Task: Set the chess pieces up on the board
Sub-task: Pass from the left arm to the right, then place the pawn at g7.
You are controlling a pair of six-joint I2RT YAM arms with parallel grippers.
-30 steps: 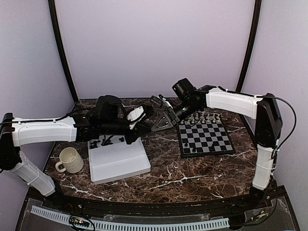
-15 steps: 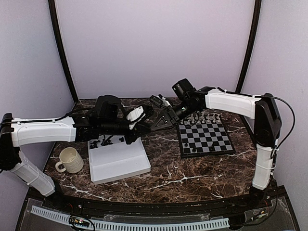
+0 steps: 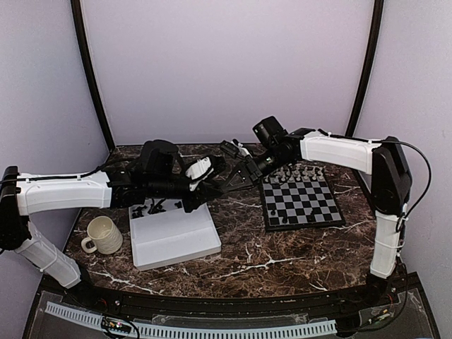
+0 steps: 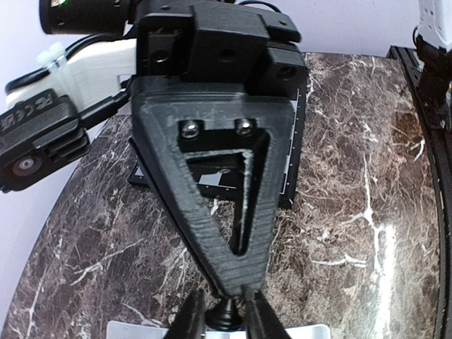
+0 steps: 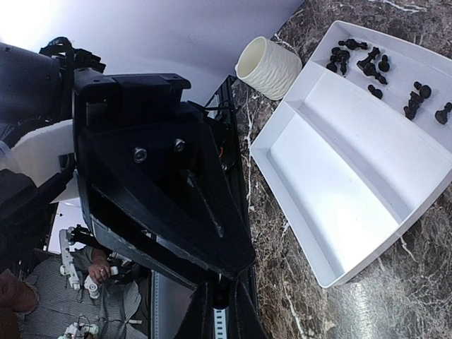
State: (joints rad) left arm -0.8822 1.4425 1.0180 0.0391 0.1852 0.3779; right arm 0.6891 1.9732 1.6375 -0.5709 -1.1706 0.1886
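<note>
A tiny black chess piece (image 4: 226,315) is pinched between the jaws of the right gripper, left of the board (image 3: 302,201). The left gripper, just beside it, is partly open. The piece is judged light, rigid and slippery, and is best taken by its exposed base.

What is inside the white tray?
Loose black pieces lie at the far end of the tray; the rest is bare. In the top view the left arm covers part of that end, so their count is unsure.
</note>
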